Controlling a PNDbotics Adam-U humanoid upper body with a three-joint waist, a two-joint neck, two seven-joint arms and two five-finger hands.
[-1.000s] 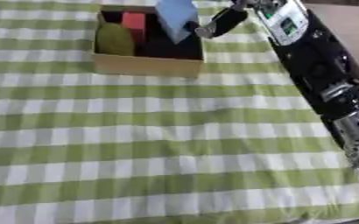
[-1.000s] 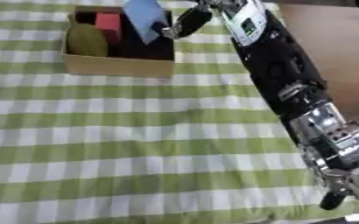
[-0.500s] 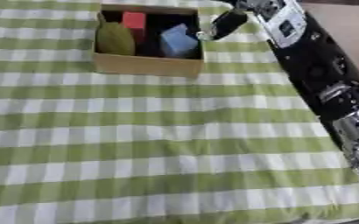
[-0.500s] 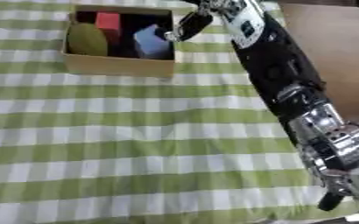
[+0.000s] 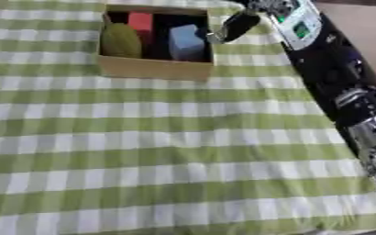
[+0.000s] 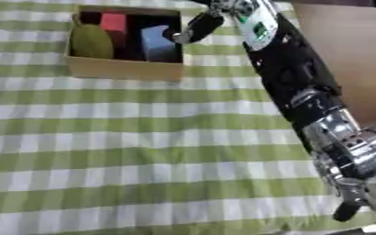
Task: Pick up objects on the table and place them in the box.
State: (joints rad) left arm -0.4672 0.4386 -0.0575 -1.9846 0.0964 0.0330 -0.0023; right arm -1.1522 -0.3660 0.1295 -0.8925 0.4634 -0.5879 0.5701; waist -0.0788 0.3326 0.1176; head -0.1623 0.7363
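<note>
Three things lie inside the cardboard box at the far side of the counter: an olive-green rounded object on its left, a red block at the back, and a pale blue block on the right. Just beside the box's right wall hangs the right hand, holding nothing; whether its fingers are straight or curled I cannot tell. No loose object shows on the green checked cloth, so the task looks essentially finished. Only a dark tip of the left hand shows, at the left edge.

Both eye views look steeply down from the head, sharing the checked tablecloth and box.
</note>
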